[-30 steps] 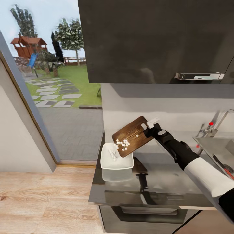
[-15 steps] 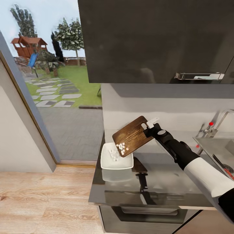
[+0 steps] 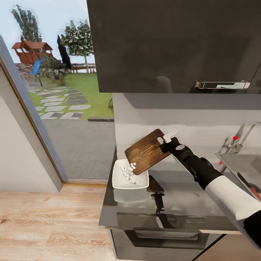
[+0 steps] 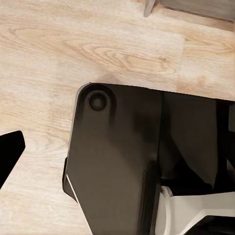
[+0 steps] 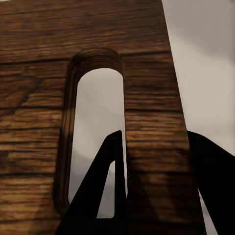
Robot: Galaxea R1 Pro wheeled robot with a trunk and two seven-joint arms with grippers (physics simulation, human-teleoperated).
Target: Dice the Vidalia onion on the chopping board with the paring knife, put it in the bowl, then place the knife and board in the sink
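Head view: right gripper (image 3: 166, 139) clamps the far-right edge of the chopping board (image 3: 146, 151), its long axis sloping down-left over the bowl (image 3: 129, 177) on the countertop (image 3: 174, 204); diced onion (image 3: 129, 171) mostly in it. Right wrist view: fingers (image 5: 100, 196) grip the board by its slot. Left claw's state: cannot tell

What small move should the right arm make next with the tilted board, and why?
Probably hold the tilt a moment, perhaps a bit steeper. The right gripper holds the chopping board slanted, its low edge over the bowl. Most diced onion lies in the bowl, but a few bits seem to cling near the board's low edge.
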